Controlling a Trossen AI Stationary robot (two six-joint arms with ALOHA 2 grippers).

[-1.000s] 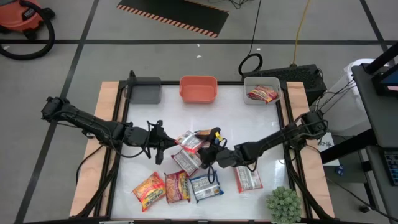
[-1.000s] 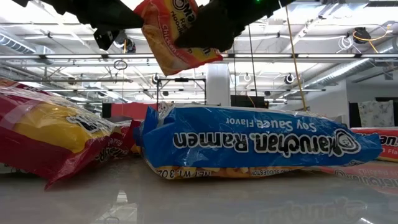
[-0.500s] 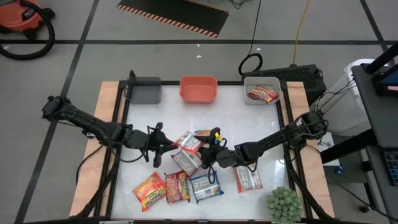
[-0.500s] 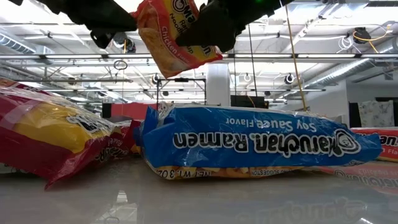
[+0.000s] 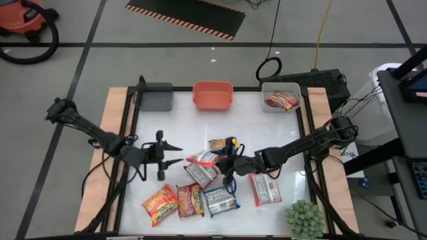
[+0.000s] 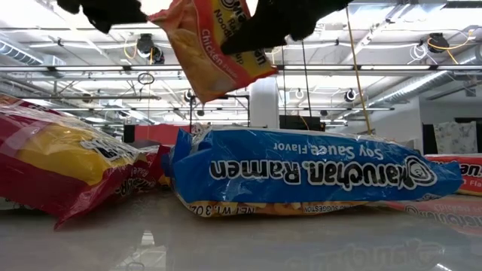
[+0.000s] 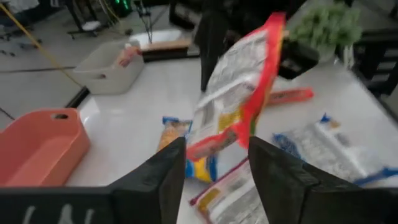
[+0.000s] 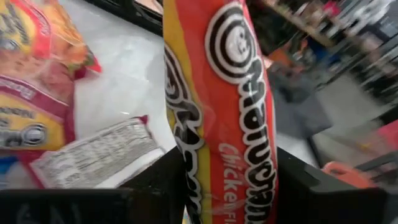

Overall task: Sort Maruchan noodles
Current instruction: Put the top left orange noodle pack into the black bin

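Observation:
An orange-and-red Maruchan noodle packet [image 5: 202, 159] hangs above the table's middle, with my right gripper [image 5: 225, 164] shut on it. It fills the right wrist view [image 8: 217, 93] and shows in the low view [image 6: 215, 53]. My left gripper [image 5: 175, 155] stands open to the left of it, apart from it. Its fingers frame the packet [image 7: 239, 93] in the left wrist view. Several other packets lie flat on the table: a blue one [image 5: 220, 200], orange ones [image 5: 160, 203], a red-and-white one [image 5: 267, 191]. My right gripper pinches the orange packet between its two fingers, one on each flat face [image 8: 211, 155], at the end that faces the table's right. The fingers come from the right, slanting a little downward. The packet is lifted clear and hangs tilted on edge.
A grey bin [image 5: 157, 97], an orange bin [image 5: 213, 95] and a white bin [image 5: 281, 97] holding a red packet stand along the far edge. A small packet [image 5: 217, 143] lies near the middle. A green spiky plant [image 5: 305, 219] stands at the near right corner.
My left gripper has opened, let go of the orange packet and drawn back toward the table's left edge. The packet stays in my right gripper, lifted clear, and has tipped a little.

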